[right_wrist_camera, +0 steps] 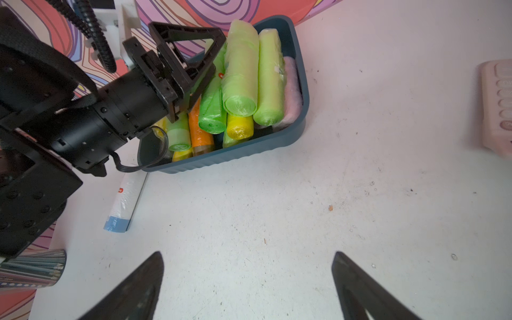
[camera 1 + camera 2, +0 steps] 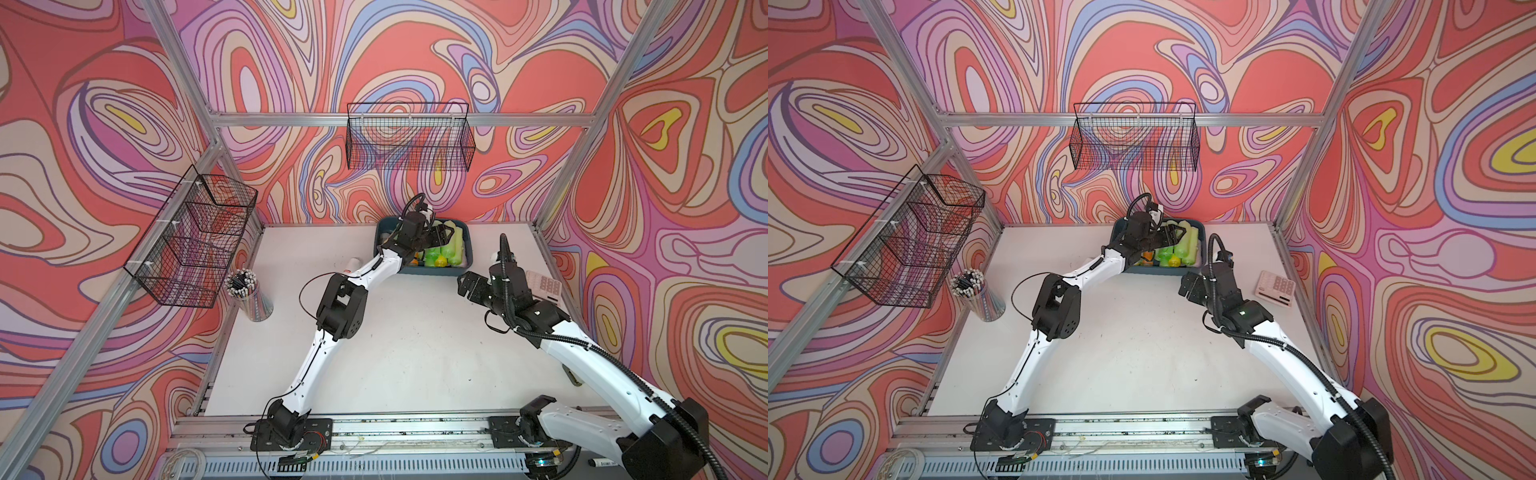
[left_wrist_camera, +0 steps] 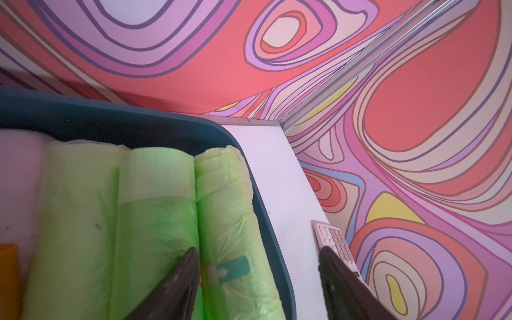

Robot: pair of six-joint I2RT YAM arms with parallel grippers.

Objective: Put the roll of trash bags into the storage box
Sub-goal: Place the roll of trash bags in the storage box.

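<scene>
The left gripper (image 3: 258, 249) hangs over the box (image 3: 133, 122), jaws well apart and holding nothing. Between them lies a pale green roll (image 3: 227, 210) with a teal arrow label, inside the box along the wall nearest the calculator (image 3: 332, 241). One jaw sits at the seam between this roll and its neighbour, and whether it touches plastic cannot be told. The other jaw hangs over bare worktop (image 3: 277, 180) outside the rim.

The box stands at the middle of the worktop's far edge. With the roll lying free inside it, the placing looks done, and what seems left is for the left arm (image 2: 309, 361) to lift clear. A white roll (image 1: 126, 205) with a blue end lies on the worktop just beside the box's near left corner. Whether it is also meant for the box cannot be told.

The right gripper (image 1: 247, 253) is spread wide and empty above bare worktop, just off the box's near right corner.

The right wrist view alone shows the other rolls (image 1: 238, 127) stacked in layers, green over yellow and orange, with a pink one by the wall. The left wrist view shows only the top layer. Both top views show just a stub of the white roll behind the left arm, but they add a pencil cup (image 2: 249, 295) by the worktop's left edge.
</scene>
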